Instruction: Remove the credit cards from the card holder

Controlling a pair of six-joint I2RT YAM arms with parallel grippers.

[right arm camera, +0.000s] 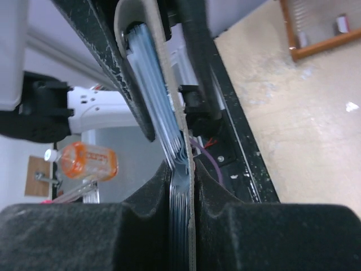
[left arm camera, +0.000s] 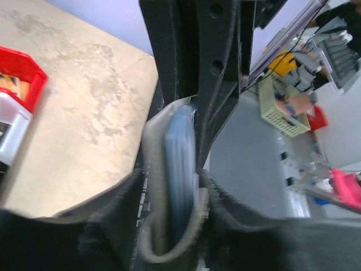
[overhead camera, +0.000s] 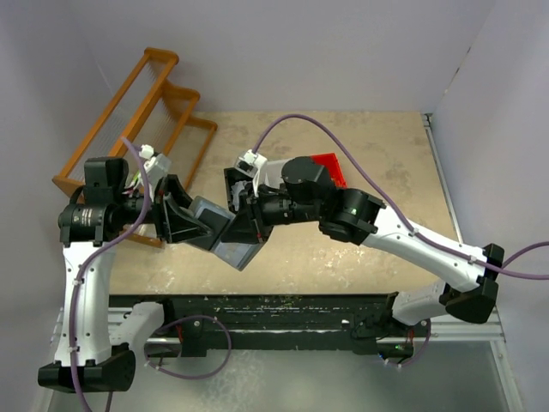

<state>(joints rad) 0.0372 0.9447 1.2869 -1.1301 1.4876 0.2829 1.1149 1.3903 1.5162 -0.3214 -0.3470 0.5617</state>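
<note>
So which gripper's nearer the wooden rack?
Left. The left gripper sits beside the rack's near end; the right gripper is across the holder, farther right.

Pale walls [overhead camera: 257, 51]; beige tabletop [overhead camera: 377, 154]; wooden rack [overhead camera: 161, 57] back-left.

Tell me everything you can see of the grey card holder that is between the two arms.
The card holder is a flat slate-grey case, held tilted above the table between both arms. Seen edge-on, its shell looks pale beige with a rounded end, wrapped around a stack of thin bluish-white cards inside it. The right end effector clamps one edge. The left end effector is open around the opposite end. No part seems to rest on the table.
</note>
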